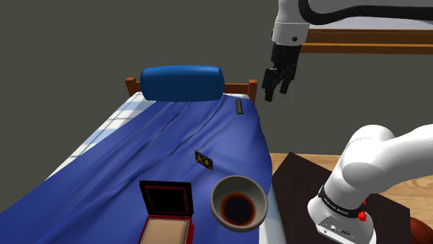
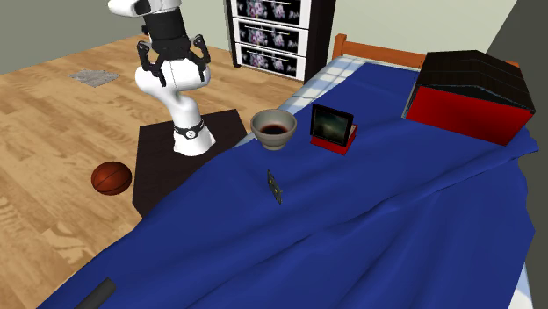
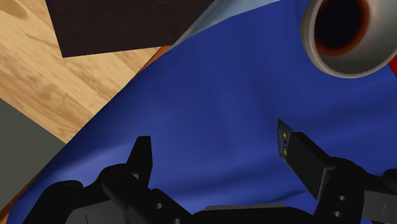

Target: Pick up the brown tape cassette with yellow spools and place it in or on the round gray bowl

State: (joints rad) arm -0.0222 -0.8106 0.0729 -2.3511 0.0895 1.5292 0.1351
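The tape cassette (image 1: 203, 161) is small and dark with yellow spools, and it lies tilted on the blue blanket in the middle of the bed. It also appears as the cassette (image 2: 275, 186) and the cassette (image 3: 284, 141), right beside my right fingertip (image 3: 310, 160) in the wrist view. The round grey bowl (image 1: 239, 202), dark red inside, sits on the bed's edge near the stand; bowl (image 2: 274, 127), bowl (image 3: 343, 35). My gripper (image 1: 275, 91) hangs open and empty, high above the bed's edge, well above the cassette; gripper (image 2: 176, 63), gripper (image 3: 226, 159).
An open red box (image 1: 166, 208) stands beside the bowl. A blue pillow (image 1: 183, 83) and a small dark bar (image 1: 239, 107) lie near the headboard. A large red-and-black box (image 2: 474, 92) sits on the bed. A basketball (image 2: 111, 177) rests on the wooden floor by the dark stand (image 2: 167, 162).
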